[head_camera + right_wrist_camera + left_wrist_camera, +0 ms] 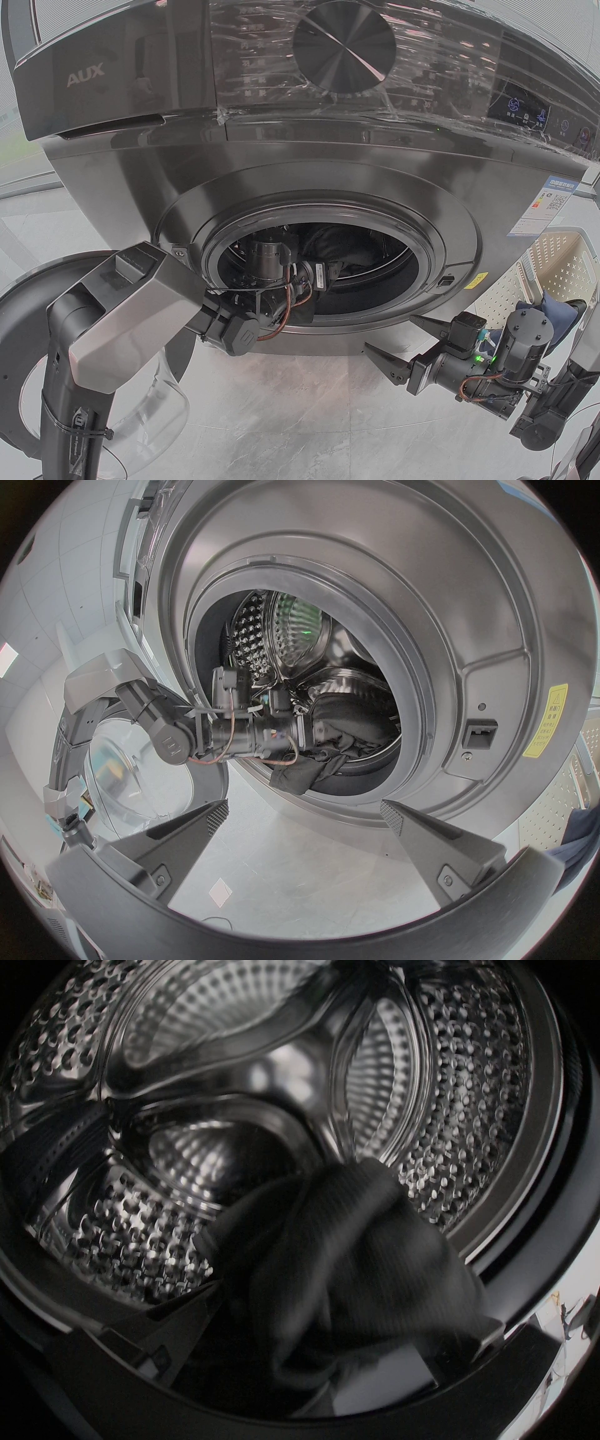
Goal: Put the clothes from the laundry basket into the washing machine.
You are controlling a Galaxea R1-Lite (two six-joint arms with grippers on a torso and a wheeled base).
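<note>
Step in hand: loading. Left claw [350,1313] is spread inside the washing machine [350,169] drum [475,1085]. The black garment [350,1260] is bunched between its fingers, one end hanging over the door lip. Right claw [390,334] is spread and empty, outside near the laundry basket [565,262]. Next move, likely: the left claw closes on the cloth, and the right fetches the blue clothing [558,310].

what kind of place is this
Probably a laundry room or laundry corner: a front-loading washing machine stands with its door swung open, a perforated laundry basket sits beside it, and the floor is pale tile.
</note>
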